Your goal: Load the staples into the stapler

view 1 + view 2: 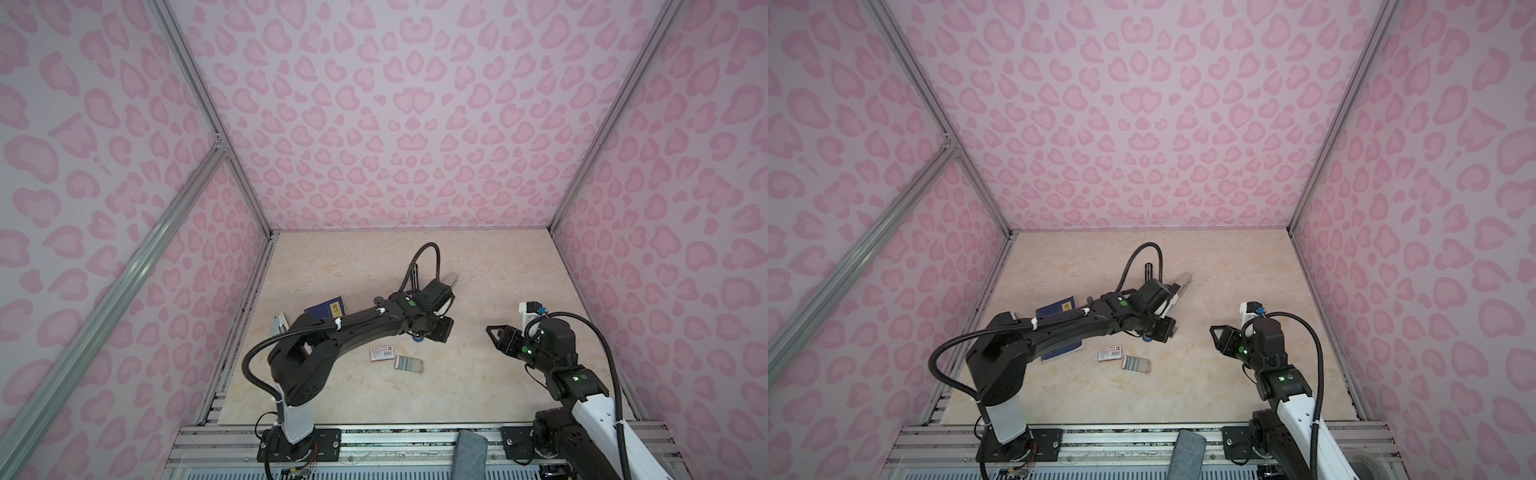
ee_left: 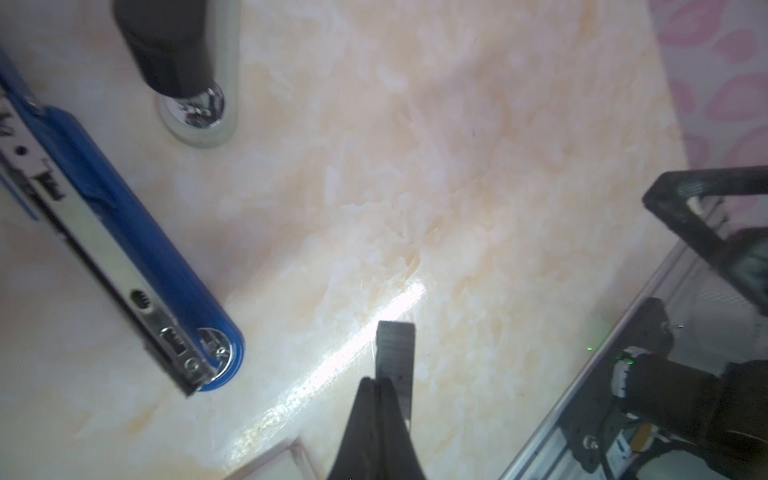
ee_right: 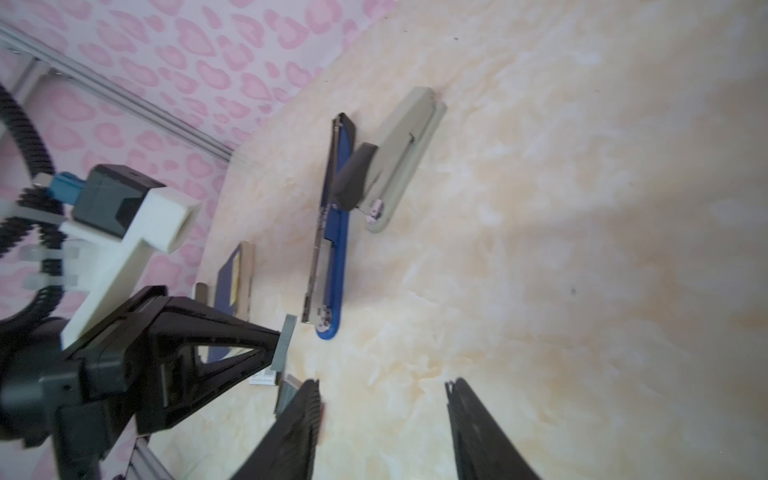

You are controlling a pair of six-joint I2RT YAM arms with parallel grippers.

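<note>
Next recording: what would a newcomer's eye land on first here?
The pink blotch-patterned walls fill both top views. On the marbled table, the left fingers pinch a grey strip of staples close to the stapler, which lies opened, its blue base beside a grey stapler. The right fingers stand open and empty nearby.

Bare table beside opened stapler

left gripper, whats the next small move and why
Probably swing the left gripper toward the right one and hand over its staple strip. The gripper is shut on the strip, the stapler lies open, and the strip is apart from the rail, near its end.
</note>
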